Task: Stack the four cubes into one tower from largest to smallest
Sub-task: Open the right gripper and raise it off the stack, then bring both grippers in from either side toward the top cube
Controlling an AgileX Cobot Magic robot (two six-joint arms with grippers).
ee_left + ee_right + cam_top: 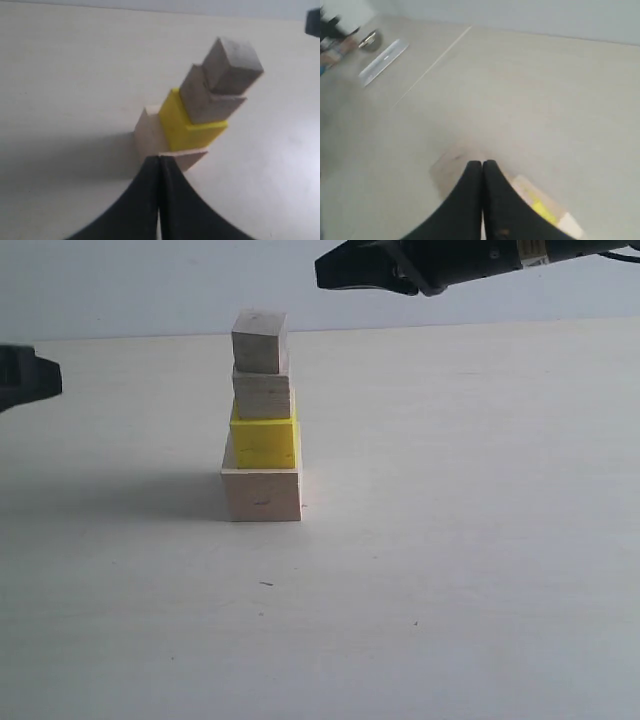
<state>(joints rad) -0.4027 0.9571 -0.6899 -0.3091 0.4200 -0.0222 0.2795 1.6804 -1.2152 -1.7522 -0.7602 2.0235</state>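
The four cubes stand as one tower on the table in the exterior view: large pale wood cube (262, 494) at the bottom, yellow cube (264, 442) on it, medium wood cube (262, 394) above, small wood cube (260, 341) on top. The left wrist view shows the same tower, from the large cube (148, 133) through the yellow cube (185, 125) up to the small cube (233, 63). My left gripper (159, 161) is shut and empty, off to the tower's left. My right gripper (482, 164) is shut and empty, raised above and right of the tower, with the yellow cube (543, 210) partly behind its fingers.
The pale table (470, 540) spreads all round the tower. A flat metal strip (383, 62) and some blurred clutter (335, 35) lie beyond a seam line in the right wrist view. The right arm (440, 262) reaches in along the top of the exterior view.
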